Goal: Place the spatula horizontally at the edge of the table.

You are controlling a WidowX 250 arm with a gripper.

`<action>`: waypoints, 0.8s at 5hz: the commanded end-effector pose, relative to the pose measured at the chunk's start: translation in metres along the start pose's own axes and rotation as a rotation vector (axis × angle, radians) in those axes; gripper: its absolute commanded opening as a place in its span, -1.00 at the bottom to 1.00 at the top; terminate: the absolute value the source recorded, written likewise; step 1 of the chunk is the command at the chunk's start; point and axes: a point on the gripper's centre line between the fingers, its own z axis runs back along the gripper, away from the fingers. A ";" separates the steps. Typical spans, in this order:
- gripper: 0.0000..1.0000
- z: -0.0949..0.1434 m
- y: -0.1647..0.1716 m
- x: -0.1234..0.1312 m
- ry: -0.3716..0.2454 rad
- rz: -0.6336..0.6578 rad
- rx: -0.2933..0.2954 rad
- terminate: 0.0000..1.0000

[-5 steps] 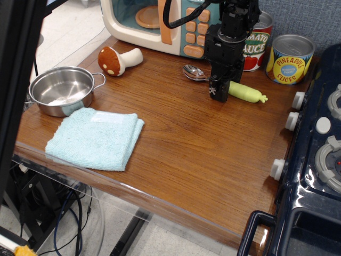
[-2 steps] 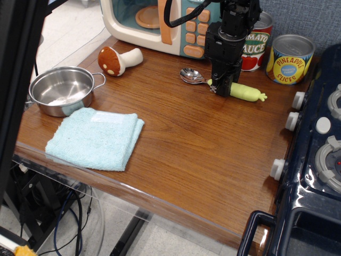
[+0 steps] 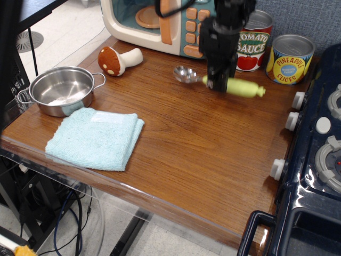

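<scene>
- Brown wooden table (image 3: pixel 176 144) sits under me, with a toy microwave (image 3: pixel 160 24) and two cans at the back.
- Now my gripper (image 3: pixel 216 84) pinches the spatula (image 3: pixel 226 82) by its yellow-green handle.
- It has come up since a second ago, so the carry to the table edge can start.

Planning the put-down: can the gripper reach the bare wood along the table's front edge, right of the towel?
Probably yes. The gripper, holding the spatula, has bare table ahead; the blue towel lies left.
</scene>
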 end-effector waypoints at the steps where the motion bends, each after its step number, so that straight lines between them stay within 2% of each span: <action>1: -1.00 0.075 0.045 0.003 -0.005 -0.003 -0.130 -1.00; 2: -1.00 0.078 0.092 0.007 -0.019 -0.017 -0.111 -1.00; 4: -1.00 0.066 0.151 -0.005 -0.021 -0.090 -0.068 -1.00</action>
